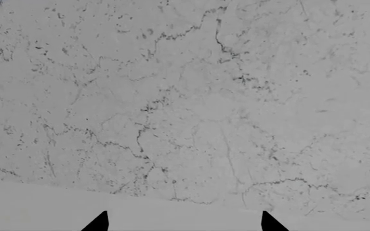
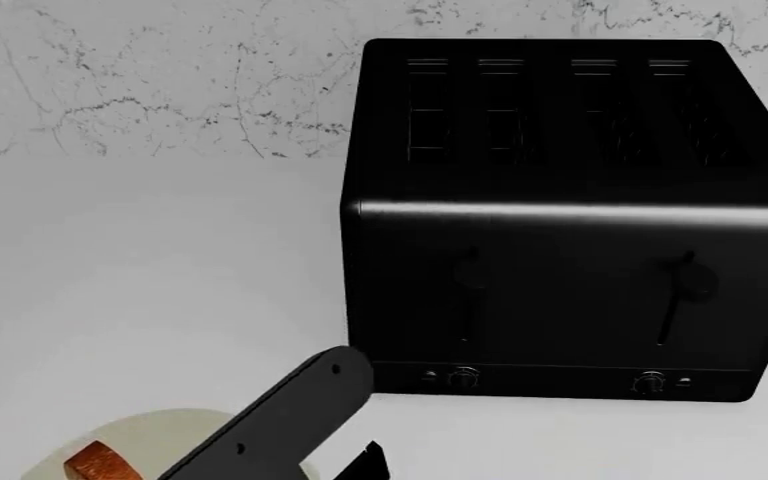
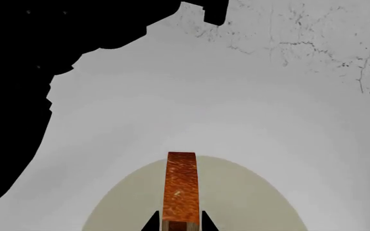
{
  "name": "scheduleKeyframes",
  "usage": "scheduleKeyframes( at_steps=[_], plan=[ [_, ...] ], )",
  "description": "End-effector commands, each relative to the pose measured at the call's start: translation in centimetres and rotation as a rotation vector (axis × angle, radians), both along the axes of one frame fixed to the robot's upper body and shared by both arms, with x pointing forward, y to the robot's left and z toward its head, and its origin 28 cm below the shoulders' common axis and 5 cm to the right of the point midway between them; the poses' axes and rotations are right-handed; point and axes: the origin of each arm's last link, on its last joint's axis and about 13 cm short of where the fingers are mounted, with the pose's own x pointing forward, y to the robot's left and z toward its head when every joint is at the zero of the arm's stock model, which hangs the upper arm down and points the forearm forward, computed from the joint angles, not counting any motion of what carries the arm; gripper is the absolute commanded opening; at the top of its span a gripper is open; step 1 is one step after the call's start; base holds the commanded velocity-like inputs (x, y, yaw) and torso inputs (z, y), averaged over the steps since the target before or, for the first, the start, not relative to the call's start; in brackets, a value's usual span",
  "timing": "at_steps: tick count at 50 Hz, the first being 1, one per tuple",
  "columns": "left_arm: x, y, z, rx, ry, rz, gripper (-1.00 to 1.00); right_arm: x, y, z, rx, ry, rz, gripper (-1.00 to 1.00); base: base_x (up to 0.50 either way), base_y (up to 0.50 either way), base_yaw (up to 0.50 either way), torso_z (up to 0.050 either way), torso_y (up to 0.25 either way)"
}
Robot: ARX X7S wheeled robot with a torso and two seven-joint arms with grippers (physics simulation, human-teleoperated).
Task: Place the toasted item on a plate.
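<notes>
The toasted item (image 3: 181,187), a slice seen edge-on with orange-brown crust, sits between the black fingertips of my right gripper (image 3: 179,222), which is shut on it. It hangs over the cream plate (image 3: 249,202); whether it touches the plate I cannot tell. In the head view the crust of the toasted item (image 2: 97,464) shows at the bottom left over the plate (image 2: 157,435), with my right arm (image 2: 284,415) crossing above. My left gripper (image 1: 183,222) is open, facing the marble wall with nothing between its fingertips.
A black four-slot toaster (image 2: 571,220) stands on the white counter (image 2: 144,290) at the right, its levers and knobs facing me. A marble backsplash (image 2: 157,80) runs behind. A black arm part (image 3: 18,72) fills one side of the right wrist view.
</notes>
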Motion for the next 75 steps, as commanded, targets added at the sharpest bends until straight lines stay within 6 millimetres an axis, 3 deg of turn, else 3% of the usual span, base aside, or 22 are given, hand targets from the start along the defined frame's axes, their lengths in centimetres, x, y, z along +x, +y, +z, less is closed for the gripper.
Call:
scheduleKeyframes(
  at_steps=[1, 2, 15, 24, 66, 67, 75],
  plan=[
    [0.0, 0.0, 0.1, 0.012, -0.001, -0.048, 1.0, 0.6, -0.1, -0.4, 0.012, -0.096, -0.067, -1.0, 0.0, 0.0, 0.0, 0.0, 0.0],
    [0.0, 0.0, 0.1, 0.015, -0.003, -0.049, 1.0, 0.0, 0.0, 0.7, 0.015, -0.058, -0.019, -1.0, 0.0, 0.0, 0.0, 0.0, 0.0],
    [0.2, -0.2, 0.2, 0.007, 0.005, -0.047, 1.0, -0.2, 0.2, 0.1, 0.013, 0.0, 0.038, -1.0, 0.0, 0.0, 0.0, 0.0, 0.0],
    [0.1, -0.3, 0.5, 0.01, -0.001, -0.047, 1.0, -0.8, 0.4, 0.7, 0.025, -0.019, 0.062, -1.0, 0.0, 0.0, 0.0, 0.0, 0.0],
    [0.1, -0.4, 0.2, 0.01, 0.001, -0.047, 1.0, 0.2, 0.3, -1.6, 0.01, 0.058, 0.037, -1.0, 0.0, 0.0, 0.0, 0.0, 0.0],
    [0.1, -0.4, 0.3, 0.009, 0.0, -0.047, 1.0, 0.2, 0.3, -1.6, 0.012, 0.063, 0.038, 1.0, 0.0, 0.0, 0.0, 0.0, 0.0],
    [0.1, -0.5, 0.7, 0.012, -0.005, -0.049, 1.0, 0.0, 0.1, -0.7, 0.018, 0.037, 0.022, 1.0, 0.0, 0.0, 0.0, 0.0, 0.0]
  ],
)
